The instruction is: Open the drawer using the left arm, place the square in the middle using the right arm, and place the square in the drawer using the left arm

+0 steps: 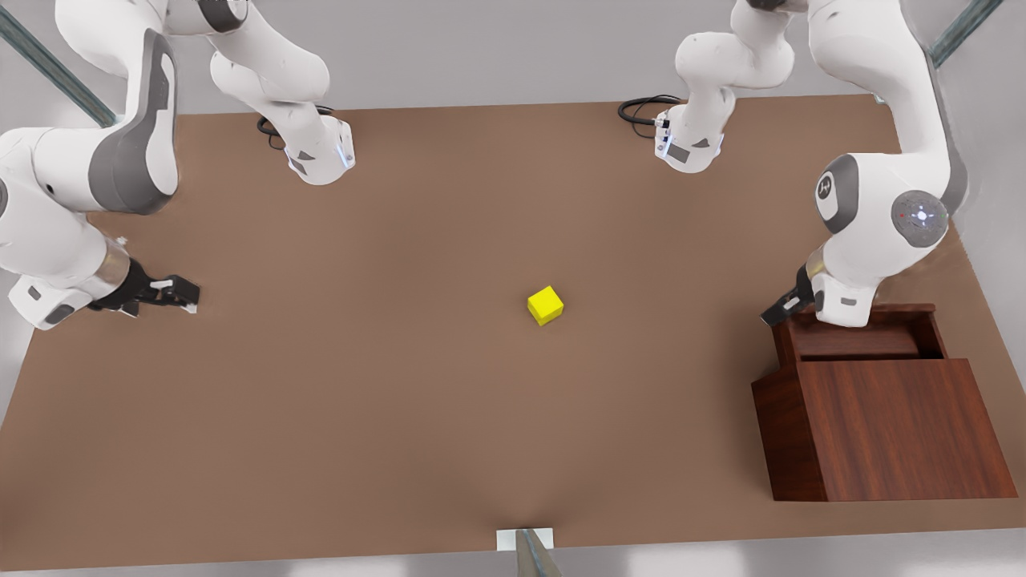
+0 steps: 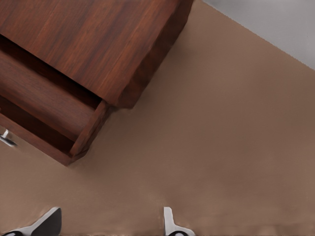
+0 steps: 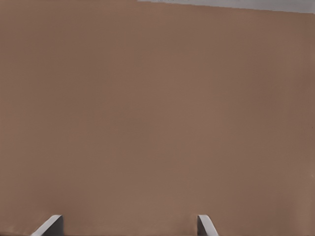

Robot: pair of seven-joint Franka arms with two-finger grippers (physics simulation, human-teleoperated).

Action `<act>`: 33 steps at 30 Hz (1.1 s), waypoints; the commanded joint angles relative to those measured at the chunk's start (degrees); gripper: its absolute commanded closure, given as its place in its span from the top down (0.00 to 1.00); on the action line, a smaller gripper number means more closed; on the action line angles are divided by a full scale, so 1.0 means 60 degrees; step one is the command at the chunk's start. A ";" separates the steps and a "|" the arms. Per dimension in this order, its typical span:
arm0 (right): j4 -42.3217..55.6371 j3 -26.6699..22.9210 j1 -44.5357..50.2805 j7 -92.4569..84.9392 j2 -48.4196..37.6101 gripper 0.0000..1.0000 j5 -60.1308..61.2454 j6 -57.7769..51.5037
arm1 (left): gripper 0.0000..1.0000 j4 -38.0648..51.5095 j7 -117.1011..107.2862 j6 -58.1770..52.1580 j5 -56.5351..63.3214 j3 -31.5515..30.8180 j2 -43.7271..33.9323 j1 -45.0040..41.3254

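Drawer open; square sits mid-table. Your left gripper by drawer, empty, spread wide: reach left, centre over cube, descend straight. Right gripper waits far left, fingers parted, empty.

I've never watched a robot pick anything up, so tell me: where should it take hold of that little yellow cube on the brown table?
Probably from straight above, pinching two opposite flat side faces of the small bright yellow cube. It sits alone on the matte brown tabletop, turned slightly askew, so the left arm's open tool by the pulled-out dark wooden drawer would need to rotate to match.
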 commanded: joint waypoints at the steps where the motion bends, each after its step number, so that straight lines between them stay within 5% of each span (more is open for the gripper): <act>1: -0.0010 -0.0130 0.0206 -0.0001 -0.0090 1.00 0.0002 0.0013 | 1.00 0.0077 -0.0047 0.0000 -0.0107 -0.0275 0.0009 0.0512; 7: -0.0098 -0.0424 0.0544 0.0102 -0.0120 1.00 0.0222 0.0160 | 1.00 0.1352 0.1930 -0.0645 0.0156 -0.3806 0.1694 0.0410; 14: 0.0327 -0.0453 0.0456 0.0087 -0.0018 1.00 0.0295 0.0043 | 1.00 0.1732 0.2223 0.1815 0.2398 -0.3822 0.3584 -0.2798; 21: 0.0459 -0.0453 0.0427 0.0087 -0.0003 1.00 0.0281 0.0043 | 1.00 0.1630 0.4358 0.2796 0.3862 -0.3807 0.4725 -0.2945; 33: 0.0488 -0.0468 0.0193 0.0073 -0.0018 1.00 0.0281 0.0028 | 1.00 0.1499 0.5241 0.4350 0.3247 -0.3851 0.5371 -0.3004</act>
